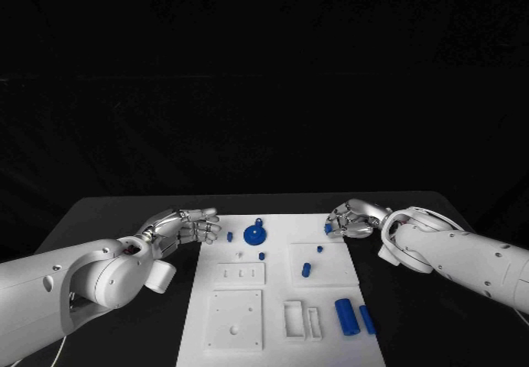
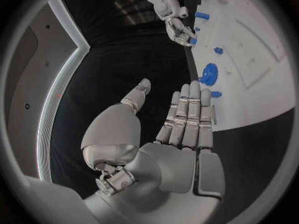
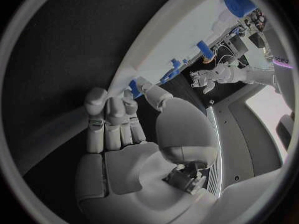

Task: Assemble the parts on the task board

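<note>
My right robot hand [image 1: 355,219] pinched a small blue part [image 1: 329,227] at the task board's [image 1: 331,313] far right edge; the left robot hand [image 1: 183,227] hung open, empty, beside the board. I feared that thin pinch might slip, dropping the part onto the tabletop [image 1: 132,210].

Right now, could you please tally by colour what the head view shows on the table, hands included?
Blue parts: 8
White task board: 1
Silver hands: 2, the left hand and the right hand
Total: 11

arms: glossy white rounded shells | left hand [image 1: 182,225], right hand [image 1: 355,219]: silver, segmented metallic fingers [image 2: 187,115]
</note>
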You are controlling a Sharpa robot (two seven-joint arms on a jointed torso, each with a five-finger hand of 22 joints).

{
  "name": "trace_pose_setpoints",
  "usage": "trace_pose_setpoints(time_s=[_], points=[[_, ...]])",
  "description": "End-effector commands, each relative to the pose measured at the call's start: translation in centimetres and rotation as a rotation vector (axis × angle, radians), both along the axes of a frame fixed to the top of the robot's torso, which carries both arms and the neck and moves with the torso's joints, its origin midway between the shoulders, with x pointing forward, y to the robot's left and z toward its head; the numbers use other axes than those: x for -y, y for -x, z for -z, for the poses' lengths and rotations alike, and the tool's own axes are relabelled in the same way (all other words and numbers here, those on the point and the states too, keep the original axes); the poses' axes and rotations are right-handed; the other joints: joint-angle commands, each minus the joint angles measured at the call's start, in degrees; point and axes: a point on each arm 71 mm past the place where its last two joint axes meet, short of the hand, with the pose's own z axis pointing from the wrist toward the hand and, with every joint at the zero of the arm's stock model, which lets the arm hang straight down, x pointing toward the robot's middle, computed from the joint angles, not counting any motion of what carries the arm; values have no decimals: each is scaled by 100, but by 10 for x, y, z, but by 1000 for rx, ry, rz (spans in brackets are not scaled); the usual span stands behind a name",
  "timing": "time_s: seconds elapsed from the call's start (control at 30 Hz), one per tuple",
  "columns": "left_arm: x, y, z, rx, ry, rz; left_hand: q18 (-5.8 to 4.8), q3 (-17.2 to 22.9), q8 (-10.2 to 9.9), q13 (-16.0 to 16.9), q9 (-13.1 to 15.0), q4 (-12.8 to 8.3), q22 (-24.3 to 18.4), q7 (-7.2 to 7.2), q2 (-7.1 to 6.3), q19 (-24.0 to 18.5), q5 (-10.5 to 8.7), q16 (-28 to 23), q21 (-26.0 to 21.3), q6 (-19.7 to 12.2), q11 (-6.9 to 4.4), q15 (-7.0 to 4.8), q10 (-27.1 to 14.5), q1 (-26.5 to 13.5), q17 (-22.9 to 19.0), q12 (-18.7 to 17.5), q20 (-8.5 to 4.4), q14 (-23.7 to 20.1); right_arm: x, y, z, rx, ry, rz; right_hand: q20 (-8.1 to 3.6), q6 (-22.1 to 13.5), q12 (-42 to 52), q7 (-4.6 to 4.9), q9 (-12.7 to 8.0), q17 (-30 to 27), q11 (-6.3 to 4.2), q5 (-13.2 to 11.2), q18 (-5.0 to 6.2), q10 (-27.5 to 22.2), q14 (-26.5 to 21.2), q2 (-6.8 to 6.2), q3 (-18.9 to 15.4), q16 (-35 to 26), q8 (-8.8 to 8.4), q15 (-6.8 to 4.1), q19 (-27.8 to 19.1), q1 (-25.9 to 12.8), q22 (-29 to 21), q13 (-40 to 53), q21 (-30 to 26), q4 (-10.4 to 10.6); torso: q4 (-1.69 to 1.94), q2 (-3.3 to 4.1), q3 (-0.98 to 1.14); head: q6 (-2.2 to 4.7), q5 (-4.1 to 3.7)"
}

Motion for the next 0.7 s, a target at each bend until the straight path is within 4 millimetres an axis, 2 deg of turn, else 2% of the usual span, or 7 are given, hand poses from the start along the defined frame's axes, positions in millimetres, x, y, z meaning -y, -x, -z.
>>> trace_pose_setpoints(time_s=[0.03,0.37,0.47,0.7], points=[[2,1,-1,9,4,21,115,1,-26,-6,8,-25,-9,22,33,2,19,-21,-40,1,14,-8,33,40,9,-27,-11,-12,-1,1,4,-14,7,-8,11,88,19,32,9,8,-53,-34,577,9,11,47,57,-25,24,-46,19,-33,100,-7,21,3,5,1,0,-4,-3],[2,1,-1,8,4,23,115,1,-27,-6,9,-25,-10,22,35,2,19,-22,-40,2,14,-8,33,39,9,-27,-11,-12,-4,1,7,-11,3,-12,-5,263,20,-38,63,23,-119,-47,577,32,19,51,244,-26,126,-109,33,-62,97,-13,43,57,2,0,0,-15,-4],[2,1,-1,7,3,22,115,1,-27,-6,10,-26,-10,22,35,1,19,-22,-40,2,14,-8,33,39,10,-27,-11,-12,-5,1,7,-11,2,-13,-8,266,21,-45,69,26,-127,-45,577,38,22,-9,236,-25,130,-118,36,-85,99,-14,52,37,5,2,-1,-16,-8],[2,1,-1,6,2,24,115,0,-28,-6,10,-27,-9,22,35,1,19,-22,-40,2,14,-8,33,38,10,-28,-11,-12,-5,1,7,5,-1,-4,-5,292,21,-54,79,31,-133,-19,577,53,29,-44,123,-26,143,-124,46,-206,101,-16,69,19,3,-1,-3,-11,-6]])
